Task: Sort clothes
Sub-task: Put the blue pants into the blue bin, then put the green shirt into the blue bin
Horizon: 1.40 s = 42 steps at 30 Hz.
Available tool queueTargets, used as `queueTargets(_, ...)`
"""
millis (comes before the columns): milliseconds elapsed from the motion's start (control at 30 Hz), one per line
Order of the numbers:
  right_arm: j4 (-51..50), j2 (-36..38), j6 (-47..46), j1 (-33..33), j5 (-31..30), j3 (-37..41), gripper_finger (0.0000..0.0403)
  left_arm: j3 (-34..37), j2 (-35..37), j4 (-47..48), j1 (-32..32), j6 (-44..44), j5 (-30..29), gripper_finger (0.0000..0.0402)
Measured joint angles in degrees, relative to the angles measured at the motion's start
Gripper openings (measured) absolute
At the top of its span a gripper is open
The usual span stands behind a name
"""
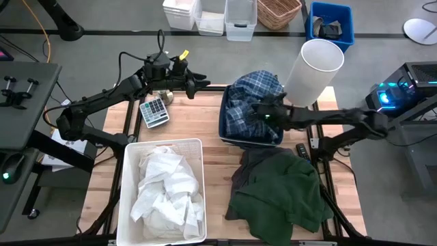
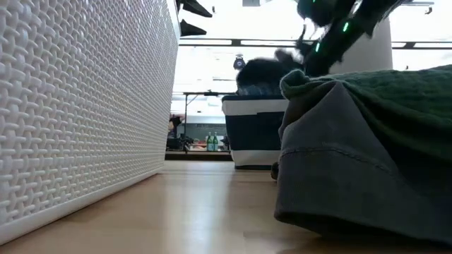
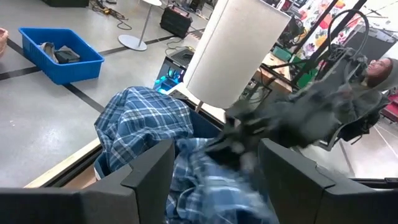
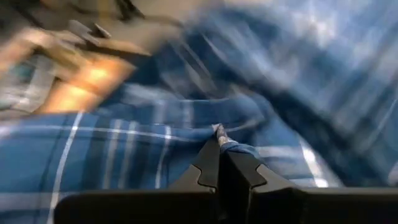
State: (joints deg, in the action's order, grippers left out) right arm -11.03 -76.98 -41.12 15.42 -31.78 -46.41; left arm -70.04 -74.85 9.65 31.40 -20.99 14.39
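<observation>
A blue-and-white plaid shirt (image 1: pixel 249 96) is heaped in the dark blue bin (image 1: pixel 225 133) at the table's far middle. My right gripper (image 1: pixel 259 111) is over the heap, shut on the shirt (image 4: pixel 124 155). My left gripper (image 1: pixel 203 85) hangs open and empty above the far edge, left of the bin, facing the shirt (image 3: pixel 146 118). A dark green garment (image 1: pixel 280 195) lies on the near right of the table, over a dark grey one (image 1: pixel 244 167). Several white garments (image 1: pixel 167 188) fill the white bin (image 1: pixel 124 191) at the near left. My right gripper pinches a small fold of the plaid shirt's cloth (image 4: pixel 221 135) between its two fingertips. It comes at the heap from the table's right side, slanting down. The rest of the shirt lies in the dark blue bin; one layer or several, I cannot tell.
A calculator (image 1: pixel 154 111) lies near the left arm at the far left. A tall white cylinder (image 1: pixel 311 68) stands just right of the dark blue bin. A blue crate (image 1: pixel 331 24), a basket and white boxes sit on the floor beyond the far edge.
</observation>
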Motion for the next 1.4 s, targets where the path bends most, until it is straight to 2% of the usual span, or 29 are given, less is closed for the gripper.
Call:
queueTargets(100, -0.4, -6.6, -5.3, 2.5, 6.0, 1.0, 0.0, 0.0, 0.0, 0.5, 0.0, -0.4, 0.0, 0.022)
queueTargets(200, 0.0, -11.8, -5.8, 3.0, 16.2, 1.3, 0.0001, 0.0, 0.0, 1.4, 0.0, 0.0, 0.0, 0.022)
queueTargets(267, -0.9, -14.2, -4.1, 2.3, 20.6, 1.4, 0.0006, 0.0, 0.0, 2.0, 0.0, 0.1, 0.0, 0.022)
queueTargets(400, -4.2, -16.0, -0.7, 0.5, 28.8, 1.3, 0.0042, 0.0, 0.0, 3.1, 0.0, 0.1, 0.0, 0.022)
queueTargets(500, -8.7, -14.9, 1.5, -1.9, 32.2, 1.2, 0.0083, 0.0, 0.0, 3.7, 0.0, 1.4, 0.0, 0.022)
queueTargets(600, -13.8, -13.0, 2.9, -3.8, 32.0, 1.3, 0.0122, 0.0, 0.0, 4.2, 0.0, 3.0, 0.0, 0.022)
queueTargets(700, -16.0, -11.2, 1.3, -4.6, 28.3, 1.4, 0.0153, 0.0, 0.0, 4.2, 0.0, 3.6, -0.1, 0.022)
queueTargets(933, -11.1, -10.1, -3.1, -4.0, 27.0, 0.9, 0.0205, 0.0, 0.0, 4.2, 0.0, 3.6, -0.1, 0.022)
queueTargets(1067, -13.7, -10.0, 1.4, -3.1, 30.1, -2.9, 0.0216, 0.0, 0.0, 4.3, 0.0, 3.6, -0.1, 0.022)
queueTargets(1167, -21.4, -9.9, 5.2, -3.0, 29.7, -8.5, 0.0215, 0.0, 0.0, 4.3, 0.0, 3.6, -0.1, 0.022)
queueTargets(1333, -34.2, -9.8, 11.5, -3.0, 19.8, -18.9, 0.0211, 0.0, 0.0, 4.3, 0.0, 3.6, -0.1, 0.022)
queueTargets(1400, -37.2, -9.8, 13.4, -2.4, 18.5, -22.1, 0.0211, 0.0, 0.0, 4.3, 0.0, 3.6, -0.1, 0.022)
